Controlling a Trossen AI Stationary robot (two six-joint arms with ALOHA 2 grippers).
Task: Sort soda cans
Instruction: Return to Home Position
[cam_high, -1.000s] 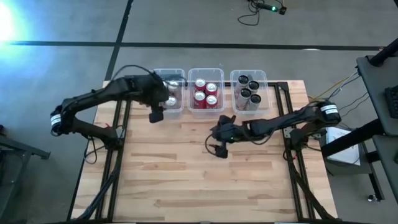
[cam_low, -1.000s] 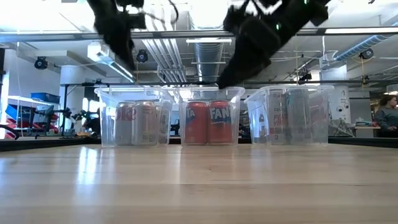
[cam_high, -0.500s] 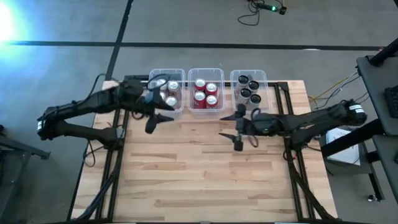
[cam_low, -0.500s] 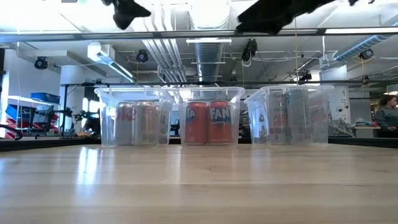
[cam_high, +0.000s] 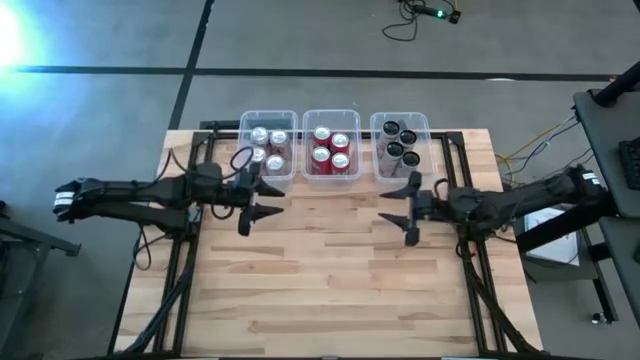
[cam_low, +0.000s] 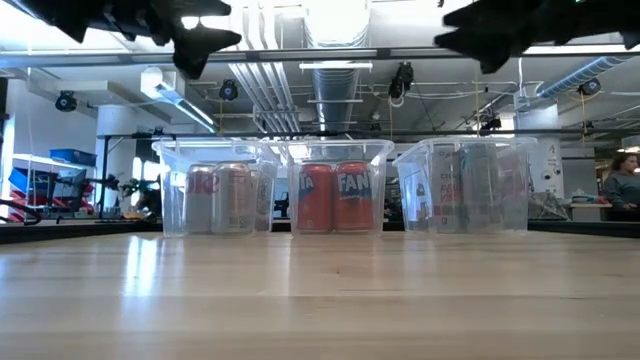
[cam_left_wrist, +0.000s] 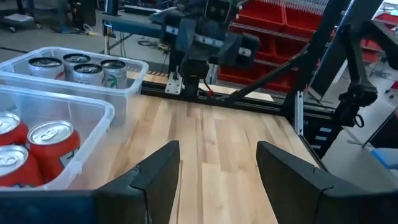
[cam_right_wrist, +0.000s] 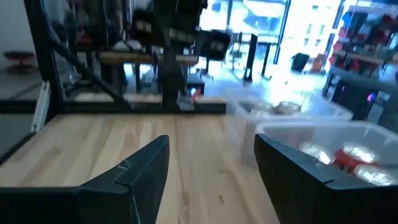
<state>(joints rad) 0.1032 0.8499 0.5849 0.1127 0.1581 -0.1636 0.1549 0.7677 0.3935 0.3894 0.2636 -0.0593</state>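
- My left gripper (cam_high: 272, 200) hung over the left half of the pale wooden bench top (cam_high: 320, 280), just in front of the left clear plastic bin (cam_high: 243, 140). Jaws were apart, nothing between them.
- My right gripper (cam_high: 392, 205) hung over the right half, in front of the right clear plastic bin (cam_high: 373, 135). Jaws were apart, holding nothing.
- The two grippers faced each other across the bench's middle, well apart.
- The three bins stood in a row along the back edge, with the middle clear plastic bin (cam_high: 305, 140) between the other two.
- Four silver-bodied soda cans (cam_high: 268, 146) stood upright in the left bin.
- Four red soda cans (cam_high: 331, 146) stood in the middle bin.
- Four black-topped silver soda cans (cam_high: 400, 143) stood in the right bin.
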